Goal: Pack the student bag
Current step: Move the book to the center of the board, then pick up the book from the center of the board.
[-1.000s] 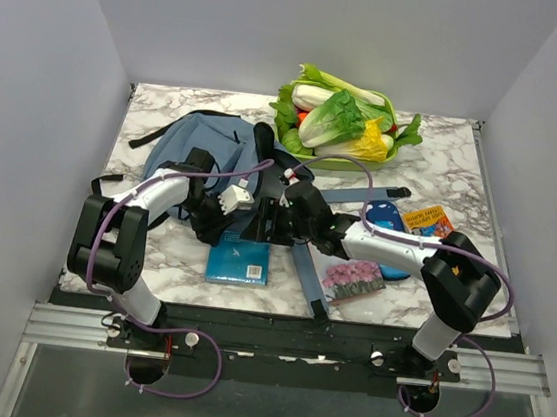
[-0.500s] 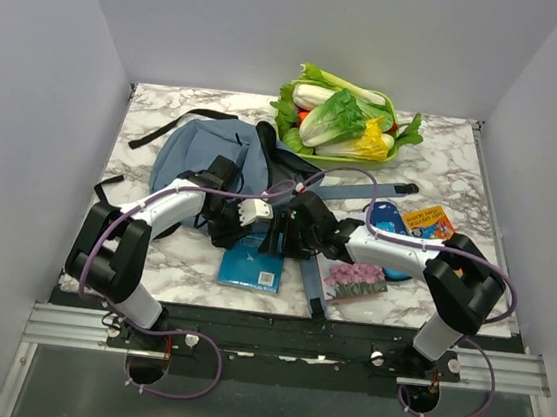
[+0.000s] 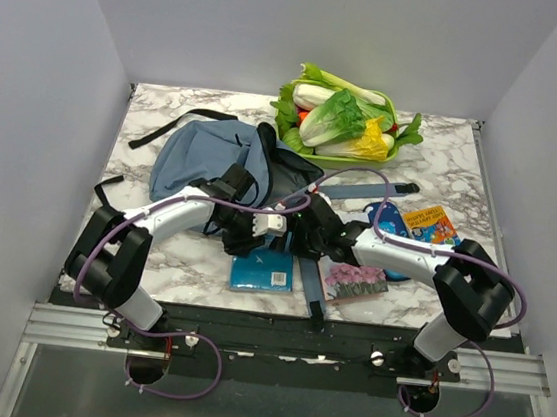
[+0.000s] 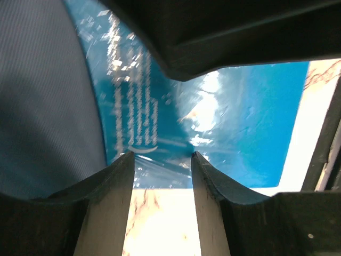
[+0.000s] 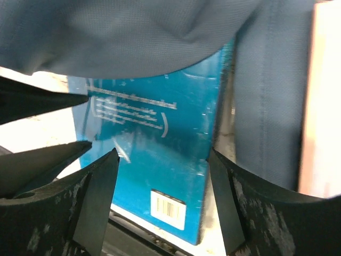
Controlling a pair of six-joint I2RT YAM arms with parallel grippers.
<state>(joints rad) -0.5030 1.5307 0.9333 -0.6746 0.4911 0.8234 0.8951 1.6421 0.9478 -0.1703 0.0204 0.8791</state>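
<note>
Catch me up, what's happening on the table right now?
The left gripper and right gripper meet over the teal book at the near edge of the table, right in front of the student bag, whose fabric laps over the book's far end. Both grippers stand open, pointed at the book, and neither clearly holds anything. The book is not yet inside the bag.

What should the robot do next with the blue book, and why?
Probably ease the right pincer forward and close on the student bag's fabric edge to lift it. The teal book lies flat on the marble table, its far end covered by that fabric, and both this and the left pincer hang open over it, gripping nothing.
</note>
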